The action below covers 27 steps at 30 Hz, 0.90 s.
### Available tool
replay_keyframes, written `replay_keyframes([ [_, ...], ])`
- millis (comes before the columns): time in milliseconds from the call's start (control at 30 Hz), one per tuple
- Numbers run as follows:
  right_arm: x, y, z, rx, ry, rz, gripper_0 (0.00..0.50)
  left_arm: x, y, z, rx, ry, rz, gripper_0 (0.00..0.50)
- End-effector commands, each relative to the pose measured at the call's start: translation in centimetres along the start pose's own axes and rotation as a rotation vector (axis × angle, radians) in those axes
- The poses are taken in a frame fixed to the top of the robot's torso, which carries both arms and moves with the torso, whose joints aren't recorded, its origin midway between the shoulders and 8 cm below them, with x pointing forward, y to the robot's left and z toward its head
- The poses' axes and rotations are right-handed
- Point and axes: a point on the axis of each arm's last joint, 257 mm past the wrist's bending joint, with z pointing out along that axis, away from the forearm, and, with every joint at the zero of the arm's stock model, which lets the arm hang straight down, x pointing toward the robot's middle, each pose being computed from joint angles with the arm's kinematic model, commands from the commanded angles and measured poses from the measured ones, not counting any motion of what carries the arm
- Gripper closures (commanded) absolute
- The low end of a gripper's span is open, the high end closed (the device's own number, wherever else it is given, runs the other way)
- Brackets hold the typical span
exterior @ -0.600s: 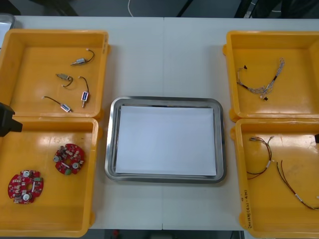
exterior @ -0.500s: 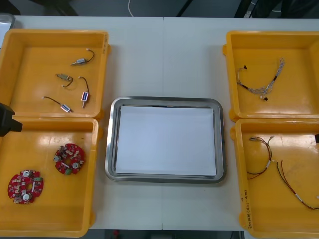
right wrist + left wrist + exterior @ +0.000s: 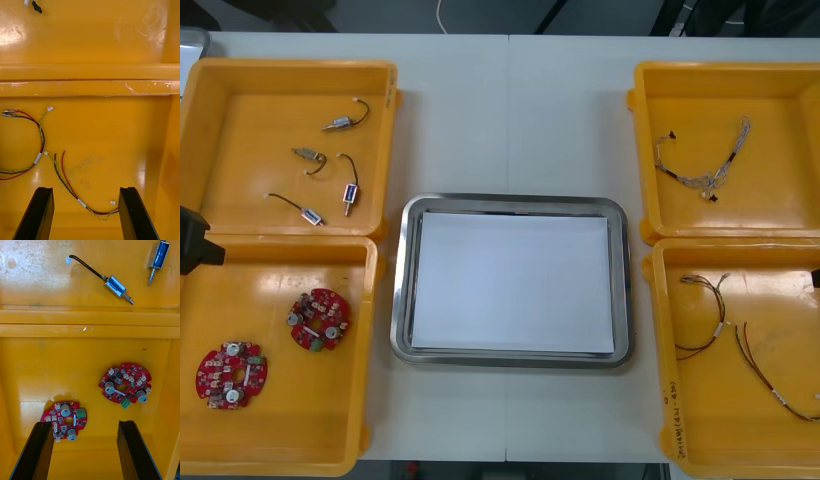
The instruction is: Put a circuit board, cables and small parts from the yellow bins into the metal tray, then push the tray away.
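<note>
The metal tray (image 3: 402, 290), white inside, lies mid-table with nothing in it. Two round red circuit boards (image 3: 318, 319) (image 3: 231, 374) rest in the near left yellow bin (image 3: 370, 400). My left gripper (image 3: 86, 452) hovers open above that bin, one board (image 3: 66, 420) just beyond its fingers and the other (image 3: 125, 381) farther off. My right gripper (image 3: 86, 213) is open over the near right bin (image 3: 658, 400), with a red and yellow cable (image 3: 71, 189) lying between and just ahead of its fingers. A second such cable (image 3: 39, 146) loops beside it.
Several small metal parts (image 3: 338, 124) with black leads lie in the far left bin (image 3: 290, 68). A twisted blue and white cable (image 3: 710, 170) sits in the far right bin (image 3: 725, 70). Bin walls flank the tray on both sides.
</note>
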Motion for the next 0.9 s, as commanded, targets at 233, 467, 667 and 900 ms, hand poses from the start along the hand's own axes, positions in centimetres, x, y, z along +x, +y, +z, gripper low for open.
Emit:
replay_keyframes([
  [233, 0.06, -0.35, -0.69, 0.016, -0.019, 0.016, 0.0, -0.54, 1.68, -1.54, -0.059, -0.028, 0.09, 0.0],
  [467, 0.06, -0.35, -0.69, 0.016, -0.019, 0.016, 0.0, -0.54, 1.68, -1.54, -0.059, -0.028, 0.09, 0.0],
  [667, 0.06, -0.35, -0.69, 0.016, -0.019, 0.016, 0.0, -0.54, 1.68, -1.54, -0.059, -0.028, 0.09, 0.0],
  [900, 0.06, -0.35, -0.69, 0.016, -0.019, 0.016, 0.0, -0.54, 1.68, -1.54, -0.059, -0.028, 0.09, 0.0],
])
